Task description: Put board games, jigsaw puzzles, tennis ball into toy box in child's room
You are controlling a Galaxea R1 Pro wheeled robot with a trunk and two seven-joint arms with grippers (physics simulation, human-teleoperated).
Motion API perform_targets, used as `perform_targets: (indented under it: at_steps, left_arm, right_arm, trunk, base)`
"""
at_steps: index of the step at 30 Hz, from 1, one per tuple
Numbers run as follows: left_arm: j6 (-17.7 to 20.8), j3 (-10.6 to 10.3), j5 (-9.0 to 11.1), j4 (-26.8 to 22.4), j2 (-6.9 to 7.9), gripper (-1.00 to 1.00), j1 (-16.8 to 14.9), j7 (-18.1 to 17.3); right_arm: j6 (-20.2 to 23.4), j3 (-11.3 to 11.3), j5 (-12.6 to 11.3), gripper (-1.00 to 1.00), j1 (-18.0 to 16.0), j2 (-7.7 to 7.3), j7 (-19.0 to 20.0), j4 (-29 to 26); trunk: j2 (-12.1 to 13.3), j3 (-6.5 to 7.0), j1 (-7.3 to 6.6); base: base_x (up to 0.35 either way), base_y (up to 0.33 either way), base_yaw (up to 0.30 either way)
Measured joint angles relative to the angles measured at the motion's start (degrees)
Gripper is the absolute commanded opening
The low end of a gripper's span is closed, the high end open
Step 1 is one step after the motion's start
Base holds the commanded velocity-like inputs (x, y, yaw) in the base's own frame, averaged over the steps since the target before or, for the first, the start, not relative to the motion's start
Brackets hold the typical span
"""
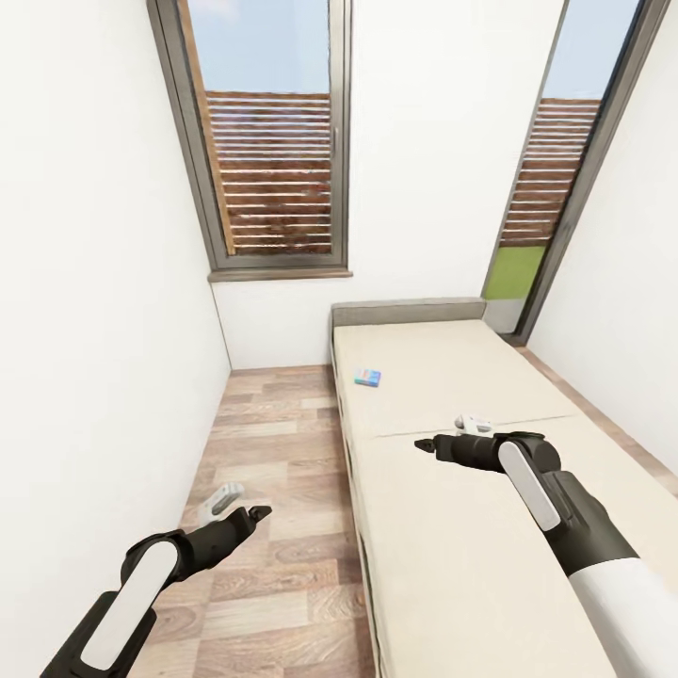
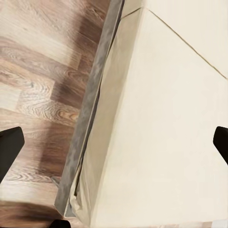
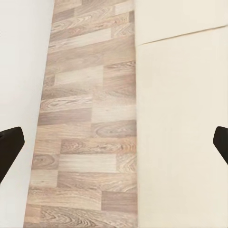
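Board games number one here: a small light-blue box [image 1: 367,379] lying flat on the far section of the bed [image 1: 443,508], well beyond the fingertips of both arms and nearer the grey headboard [image 1: 408,312] than the seam between the two mattress sections. It is too small to read, and its long side seems to run roughly across the bed, slightly skewed.

Nearest, the left gripper [image 1: 240,508] is held low over the wood-plank floor [image 1: 273,452] beside the bed, forearm reaching forward and slightly inward. In the left wrist view its two dark fingers [image 2: 9,147] stand wide apart at the frame's edges with nothing between them; ahead of them lie floor, the bed's grey side and the beige mattress corner.

Farther on, the right gripper [image 1: 444,433] hovers above the mattress near the seam, elbow bent, forearm pointing across toward the floor side. Its fingers [image 3: 9,145] are likewise spread wide and empty, with floor planks and mattress edge ahead of them.

Beyond the bed stand two tall windows [image 1: 273,132] in white walls.
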Motion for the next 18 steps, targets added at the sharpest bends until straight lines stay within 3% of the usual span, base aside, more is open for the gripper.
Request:
perform_targets:
  at_steps: [18]
  left_arm:
    - [0.05,0.03,0.2,0.0,0.01,1.0,0.0,0.0]
  right_arm:
    - [-0.01,0.0,0.08,1.0,-0.01,0.06,-0.05,0.0]
  trunk:
    - [0.0,0.0,0.0]
  base:
    - [0.007,0.005,0.111]
